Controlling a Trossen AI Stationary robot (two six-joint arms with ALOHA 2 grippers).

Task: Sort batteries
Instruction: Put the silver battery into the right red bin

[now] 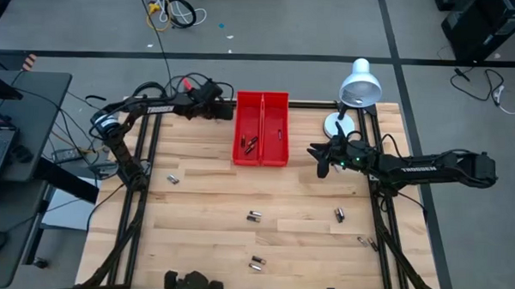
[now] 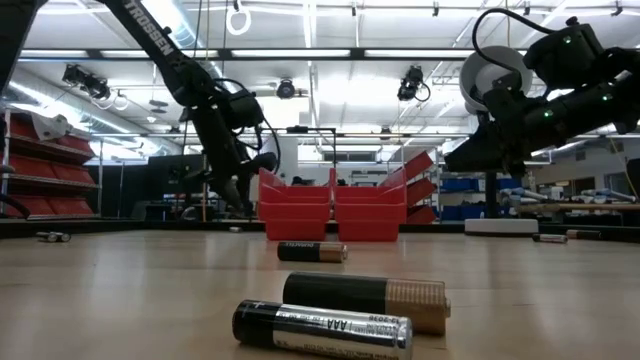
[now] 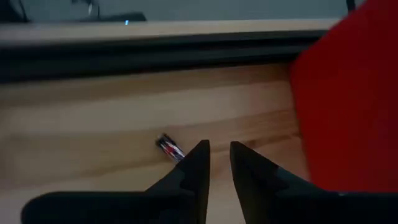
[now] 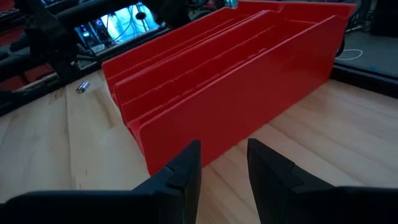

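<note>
The left claw [image 3: 217,163], slightly parted and empty, hangs near the red bin [image 1: 261,127]; its wrist view and the low view show a battery [image 3: 169,148] beside it. The right claw [image 4: 224,163] is parted, empty.

The bin [image 1: 261,129] sits on the table [image 1: 204,194] between my left pincer [image 1: 227,110] and right pincer [image 1: 319,161]; the lamp [image 1: 355,92] stands behind my right, batteries [image 1: 254,217] lie scattered before it.

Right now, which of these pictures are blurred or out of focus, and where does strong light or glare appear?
Left wrist view: soft all over; the red plastic bin is a featureless blur and the small battery is smeared. Low view: the near AAA battery is sharp, the room behind washed out by bright ceiling lights. Right wrist view: the bin walls are sharp, the dark fingers slightly soft. High view: even light, no glare.
</note>
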